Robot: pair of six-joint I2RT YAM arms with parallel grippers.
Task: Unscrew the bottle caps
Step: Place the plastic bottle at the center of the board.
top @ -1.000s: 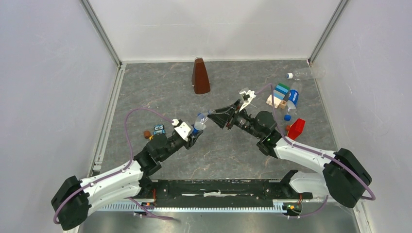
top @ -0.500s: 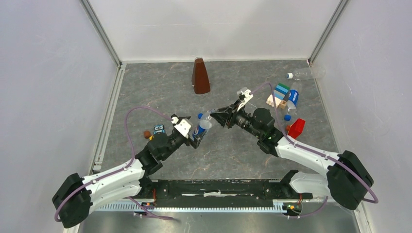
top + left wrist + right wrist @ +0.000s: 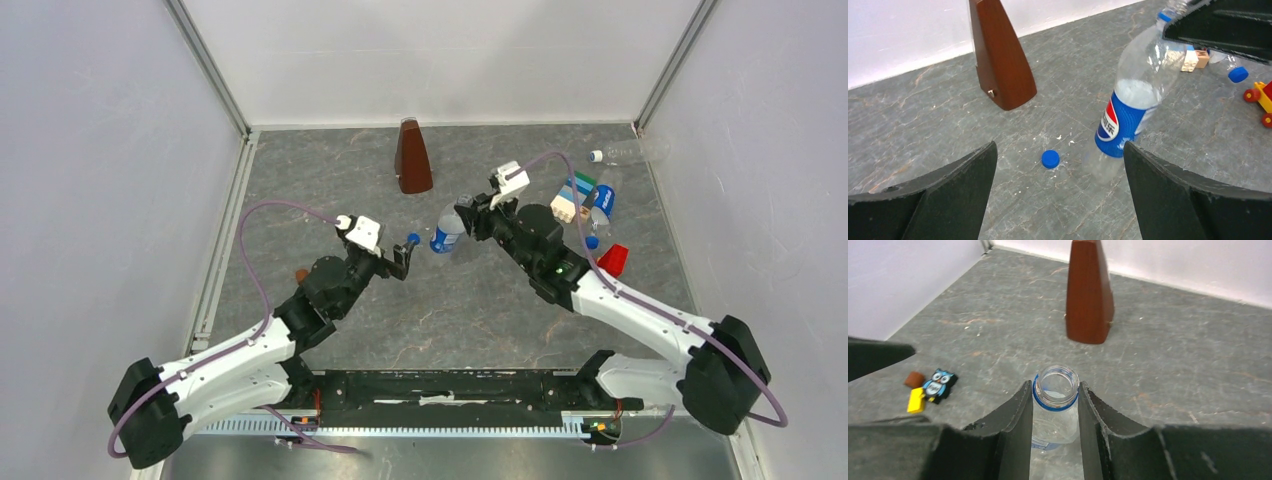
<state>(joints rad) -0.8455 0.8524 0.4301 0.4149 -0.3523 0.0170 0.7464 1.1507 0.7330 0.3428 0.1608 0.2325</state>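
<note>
Right tool (image 3: 1055,395) is clamped on the neck of the labelled bottle (image 3: 1130,100). Bottle is tilted, mouth uncapped. Left tool (image 3: 1059,150) has its jaws fully apart and holds nothing. Loose blue cap (image 3: 1050,159) lies flat on the table (image 3: 923,130), just ahead of the left tool, near the bottle base at its 8 o'clock. Brown pyramid (image 3: 1000,60) is at 11 o'clock from the cap, well apart.

top: fixed, high at the near edge, looking down on the whole table (image 3: 330,190) | left wrist: low and close on the left gripper (image 3: 1059,146), facing the back wall (image 3: 898,30) | right wrist: on the right gripper (image 3: 1055,385), looking down close over the mouth of the bottle (image 3: 1055,412) | shared by all: bottle, brown pyramid (image 3: 411,157)
</note>
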